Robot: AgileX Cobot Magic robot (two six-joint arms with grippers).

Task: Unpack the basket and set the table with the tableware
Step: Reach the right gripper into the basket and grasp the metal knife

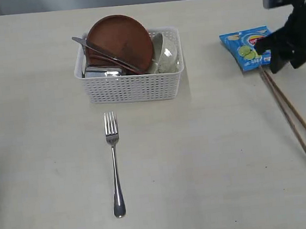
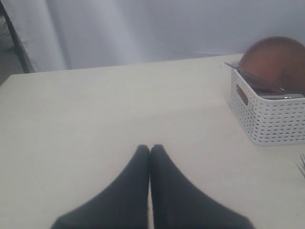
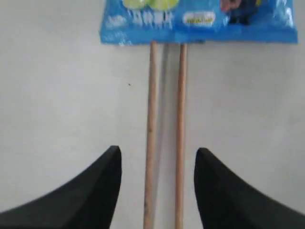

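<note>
The right gripper (image 3: 157,153) stands parted astride the chopsticks (image 3: 152,119), gripping nothing. They lie on the table (image 1: 215,184) at 4 o'clock from the basket (image 1: 133,86). They look light, stiff and prone to roll (best pinched together mid-length). The left gripper (image 2: 150,151) is closed and empty.

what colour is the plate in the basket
The plate is reddish brown, clearest in the exterior view.

Shiny metal fork (image 1: 114,168), matt wooden chopsticks (image 3: 152,119)
</note>
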